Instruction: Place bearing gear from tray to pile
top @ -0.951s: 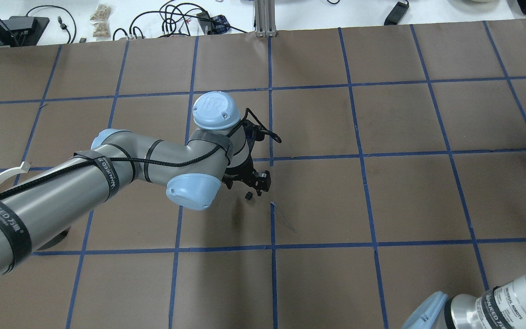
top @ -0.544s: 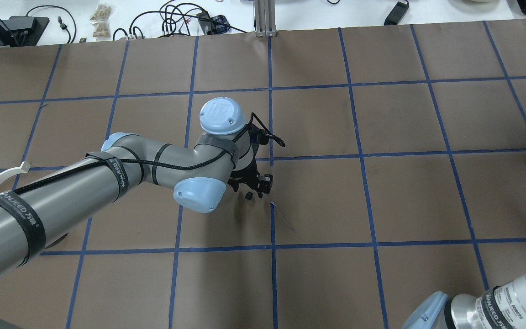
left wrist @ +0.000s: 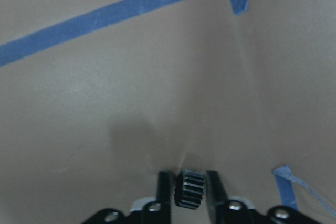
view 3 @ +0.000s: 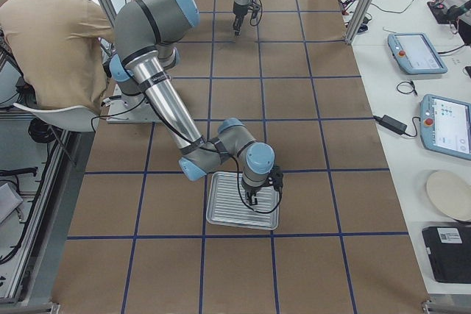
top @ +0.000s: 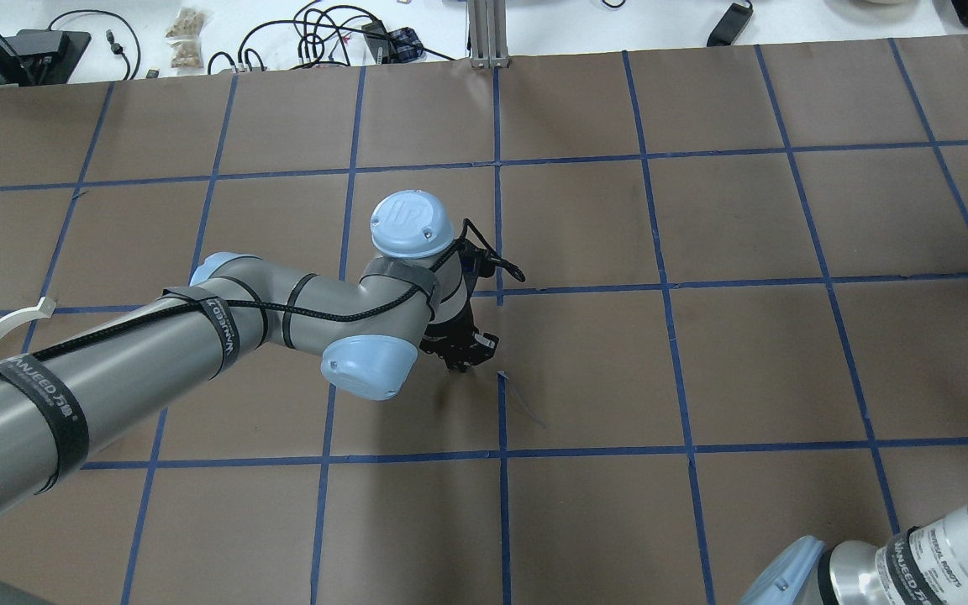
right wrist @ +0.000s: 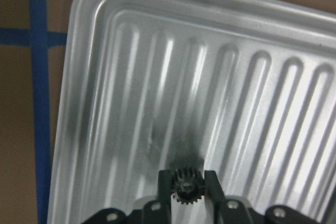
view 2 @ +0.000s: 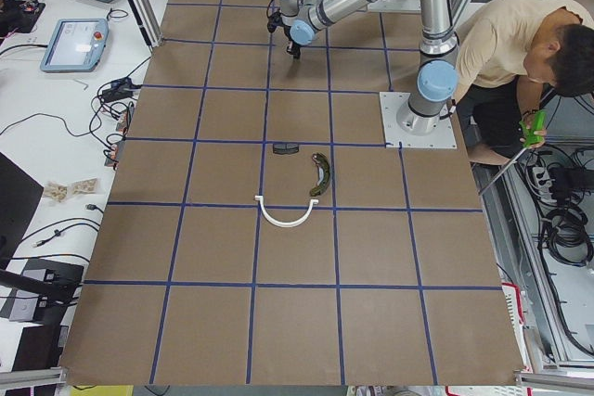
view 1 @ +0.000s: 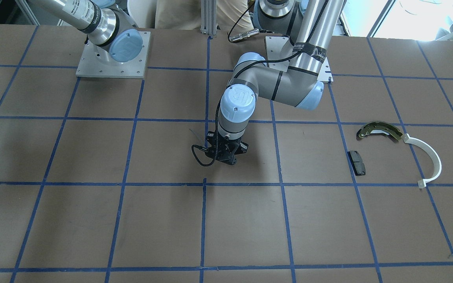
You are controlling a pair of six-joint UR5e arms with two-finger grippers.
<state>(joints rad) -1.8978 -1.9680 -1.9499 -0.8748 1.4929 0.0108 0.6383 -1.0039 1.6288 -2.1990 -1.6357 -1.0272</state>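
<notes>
My left gripper [left wrist: 189,195] is low over the table's middle [top: 460,363], shut on a small dark bearing gear [left wrist: 189,188] that stands on edge between its fingers. My right gripper [right wrist: 184,182] is shut on a second dark gear [right wrist: 184,186] just above the ribbed silver tray [right wrist: 121,77], which lies at the table's right end [view 3: 224,215]. The pile lies apart at the left end: an olive-brass shoe [view 1: 380,129], a white half-ring [view 1: 433,159] and a dark grey pad [view 1: 357,162].
Brown table with a blue tape grid. A loose end of tape [top: 522,403] lies just right of the left gripper. An operator [view 2: 520,53] sits behind the left arm's base. Tablets and cables line the far edge.
The left gripper has come down over the gear that lay on the table beside it, and its jaws have closed in on it. The gear is now hidden under the gripper in the overhead view.
</notes>
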